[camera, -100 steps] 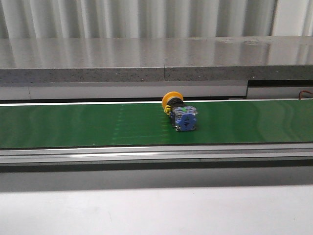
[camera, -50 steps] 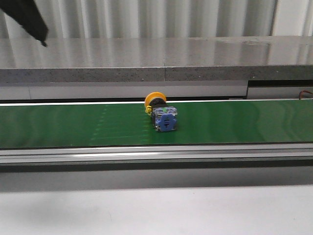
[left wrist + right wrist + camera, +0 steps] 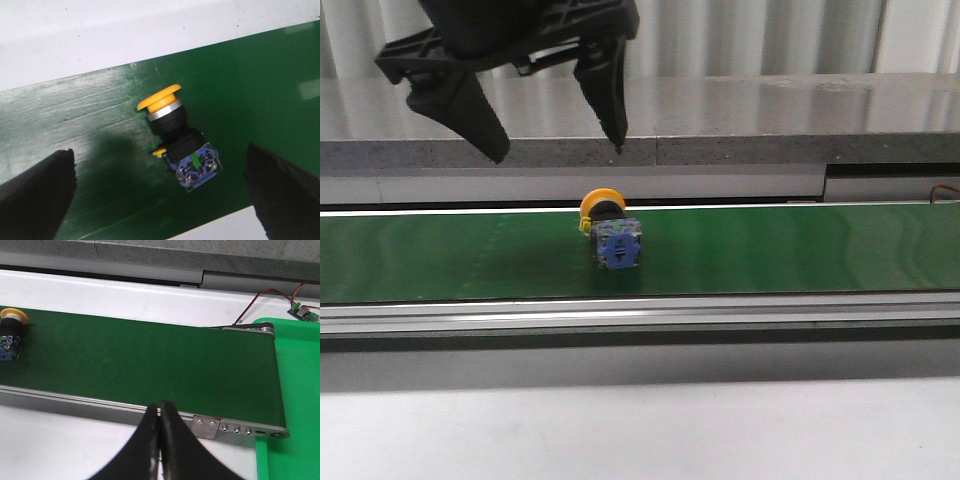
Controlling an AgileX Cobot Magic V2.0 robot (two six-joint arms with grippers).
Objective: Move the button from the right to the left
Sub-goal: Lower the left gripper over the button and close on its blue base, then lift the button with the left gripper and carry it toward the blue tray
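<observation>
We see our left tool (image 3: 555, 152) hanging above the green belt (image 3: 800, 250) with its two black fingers (image 3: 460, 110) spread wide apart and holding nothing. In the left wrist view the fingertips (image 3: 37, 197) sit on either side of the button (image 3: 175, 137), well clear of it, with open belt between each tip and the part. The button (image 3: 610, 232) lies tipped on its side on the belt, just below and slightly to the right of the spread tool in the front view. Its yellow cap (image 3: 598, 203) points toward the far edge of the belt and its blue-grey block (image 3: 619, 247) faces us.

Our right tool (image 3: 160, 447) has its fingers pressed together, nothing between them, over the near rail of the belt (image 3: 150, 370). From there we catch the button (image 3: 10, 332) far off along the belt. Past the belt's roller end (image 3: 250, 329) lies a bright green mat (image 3: 295, 390), with red and black wires (image 3: 267, 297) running to a small circuit board (image 3: 304, 313) on the white bench (image 3: 150, 295).
</observation>
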